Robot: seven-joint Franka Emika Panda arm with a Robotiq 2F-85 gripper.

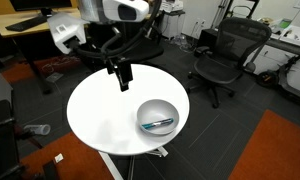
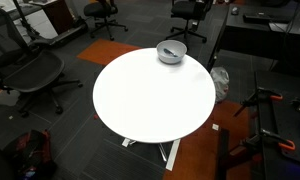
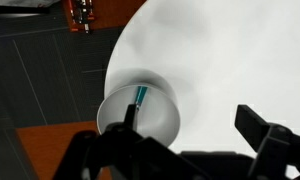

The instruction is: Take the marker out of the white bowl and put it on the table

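Observation:
The white bowl point(image 1: 158, 116) stands near the edge of the round white table point(image 1: 105, 112); it also shows in an exterior view point(image 2: 170, 51) and in the wrist view point(image 3: 150, 112). The marker point(image 1: 157, 124), dark with a teal tint, lies inside the bowl, and its teal end shows in the wrist view point(image 3: 140, 97). My gripper point(image 1: 121, 79) hangs high above the bowl and is open and empty. In the wrist view the fingers point(image 3: 190, 122) are spread, with the bowl by one finger.
Black office chairs point(image 1: 225, 55) stand around the table, with more in an exterior view point(image 2: 30, 70). A wooden desk point(image 1: 25, 30) is behind the arm. An orange-red carpet patch point(image 1: 275, 150) lies on the dark floor. Legs stand beneath the table.

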